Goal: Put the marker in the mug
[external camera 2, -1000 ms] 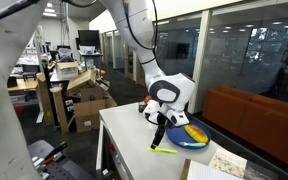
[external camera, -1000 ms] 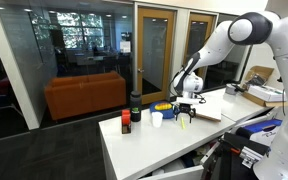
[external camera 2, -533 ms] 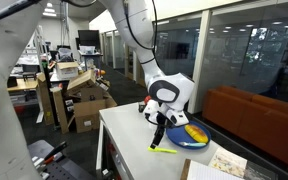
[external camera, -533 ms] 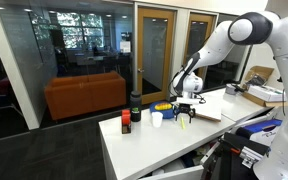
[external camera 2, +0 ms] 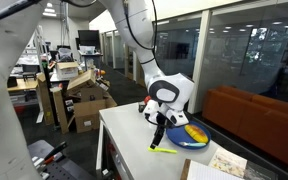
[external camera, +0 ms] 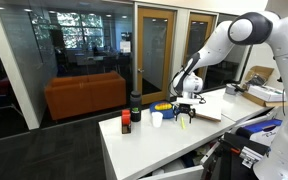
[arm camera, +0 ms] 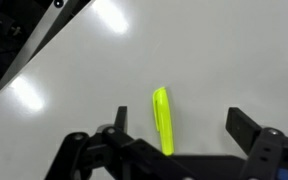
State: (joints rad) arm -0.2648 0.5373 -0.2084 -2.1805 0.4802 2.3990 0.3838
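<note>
The marker (arm camera: 162, 120), a short yellow-green stick, lies flat on the white table (arm camera: 214, 50). In the wrist view it sits between the fingers of my gripper (arm camera: 181, 125), closer to the left fingertip (arm camera: 117, 118). The jaws stand wide open and touch nothing. In an exterior view the gripper (external camera 2: 161, 128) hangs just above the marker (external camera 2: 164, 149), which lies near the table's edge. The plate (external camera 2: 193, 136), flat and blue with a yellow thing on it, stands right behind the gripper. It also shows beside the gripper (external camera: 187, 112) as the plate (external camera: 163, 107).
A small white cup (external camera: 156, 119), a taller dark cup (external camera: 136, 102) and a small dark bottle with red on it (external camera: 126, 123) stand along the table past the plate. A paper sheet (external camera 2: 227, 165) lies near the plate. The table edge (external camera 2: 109, 150) is close to the marker.
</note>
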